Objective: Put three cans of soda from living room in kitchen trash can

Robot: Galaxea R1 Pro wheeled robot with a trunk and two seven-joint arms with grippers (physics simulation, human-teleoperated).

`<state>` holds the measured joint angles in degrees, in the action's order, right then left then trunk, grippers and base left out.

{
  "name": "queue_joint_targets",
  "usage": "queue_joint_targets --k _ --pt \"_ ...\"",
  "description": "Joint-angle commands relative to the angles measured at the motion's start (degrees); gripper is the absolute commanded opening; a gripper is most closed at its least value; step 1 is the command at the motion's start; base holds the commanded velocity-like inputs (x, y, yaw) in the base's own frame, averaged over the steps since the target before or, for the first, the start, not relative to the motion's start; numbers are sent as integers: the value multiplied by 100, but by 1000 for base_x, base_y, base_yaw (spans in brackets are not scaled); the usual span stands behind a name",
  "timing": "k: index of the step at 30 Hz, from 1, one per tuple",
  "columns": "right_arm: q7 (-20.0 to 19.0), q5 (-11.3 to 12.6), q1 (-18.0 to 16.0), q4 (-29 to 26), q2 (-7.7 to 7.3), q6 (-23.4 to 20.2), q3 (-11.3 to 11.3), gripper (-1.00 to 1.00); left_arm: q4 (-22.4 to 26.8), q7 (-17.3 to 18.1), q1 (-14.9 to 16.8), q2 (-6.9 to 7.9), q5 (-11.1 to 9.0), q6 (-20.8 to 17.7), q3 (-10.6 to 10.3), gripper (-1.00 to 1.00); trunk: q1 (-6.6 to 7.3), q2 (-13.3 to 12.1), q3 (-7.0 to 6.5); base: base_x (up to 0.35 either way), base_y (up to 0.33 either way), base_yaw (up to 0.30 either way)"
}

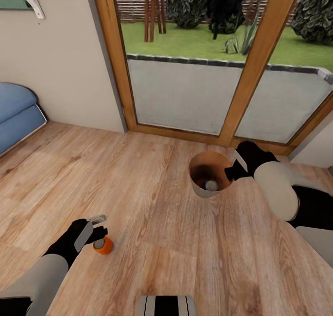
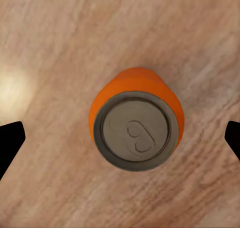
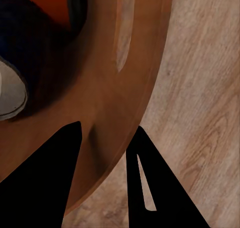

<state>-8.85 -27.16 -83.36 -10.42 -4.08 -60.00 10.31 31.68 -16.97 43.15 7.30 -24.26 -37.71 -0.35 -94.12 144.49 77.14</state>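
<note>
1. Head view: orange can (image 1: 103,246) upright on the wood floor (image 1: 157,242), just beside the left pincer (image 1: 98,228). Right pincer (image 1: 230,172) at the rim of the bin (image 1: 200,190), which stands near the glass doors (image 1: 185,75); cans inside.
2. Left wrist view: orange can (image 2: 135,128) between spread fingers, untouched.
3. Right wrist view: right pincer (image 3: 104,138) pinching the bin wall (image 3: 135,78), one finger either side.

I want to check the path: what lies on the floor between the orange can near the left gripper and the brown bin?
Nothing: in the head view, bare wood floor runs from the orange can to the bin.
</note>
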Motion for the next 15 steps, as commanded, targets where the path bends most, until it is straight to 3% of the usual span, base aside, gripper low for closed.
queue_joint_targets --k 1,15 --pt "-11 74 -5 -7 -8 0 34 -100 2 0 0 0 2 1 0 100 2 1 0 0 0 0" --pt "-71 114 -5 -12 -35 0 34 -100 5 15 0 -111 9 9 1 100 2 1 0 0 0 0"
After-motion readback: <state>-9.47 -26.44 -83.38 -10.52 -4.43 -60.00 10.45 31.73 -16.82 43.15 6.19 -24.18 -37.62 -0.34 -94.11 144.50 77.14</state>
